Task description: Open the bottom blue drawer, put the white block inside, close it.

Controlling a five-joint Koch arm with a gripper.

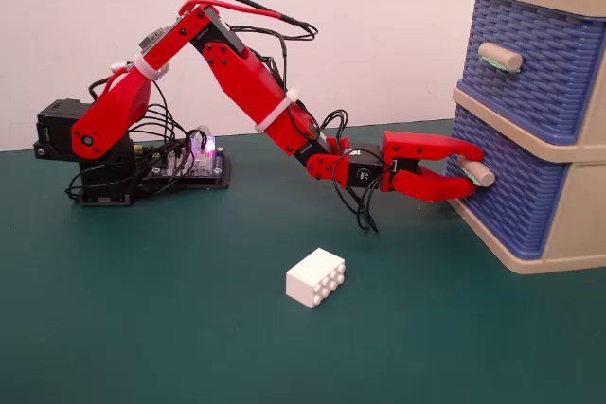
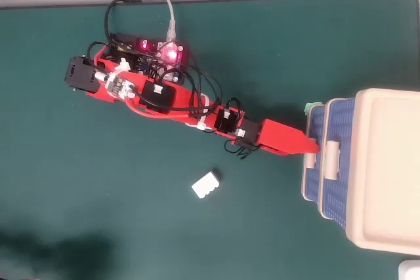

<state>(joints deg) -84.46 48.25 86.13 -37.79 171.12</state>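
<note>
Fixed view, side-on: red plastic hobby arm [image 1: 237, 63] reaches from its black base at left across the dark green table mat [image 1: 170, 328] toward the beige-framed drawer unit [image 1: 568, 224] at right. Red two-fingered gripper [image 1: 471, 170] sits at the bottom blue basket-weave drawer [image 1: 507, 191], jaws partly closed around the beige cylindrical handle [image 1: 476, 172]: upper finger arches over the handle, lower finger comes in under it, tips reaching the drawer front. Handle end shows between the two fingers. Whether the pads press on it or only bracket it, cannot tell from this angle. Drawer looks flush with the frame, not pulled out. Upper blue drawer [image 1: 530, 54] with its own beige handle sits above, untouched. Small white studded plastic brick [image 1: 315, 278] lies on the mat in the foreground, well apart from the gripper and from the drawers, studs facing the camera side. Overhead view: arm [image 2: 164, 100] stretches diagonally, gripper [image 2: 314, 148] seen as one red wedge with its tip over the handle of the lower drawer [image 2: 310, 162]; the jaws stack one above the other, so the gap is hidden here. White brick [image 2: 206, 185] lies below the forearm, clear of it. Lit circuit board [image 2: 167, 54] with cables sits beside the arm base.
</note>
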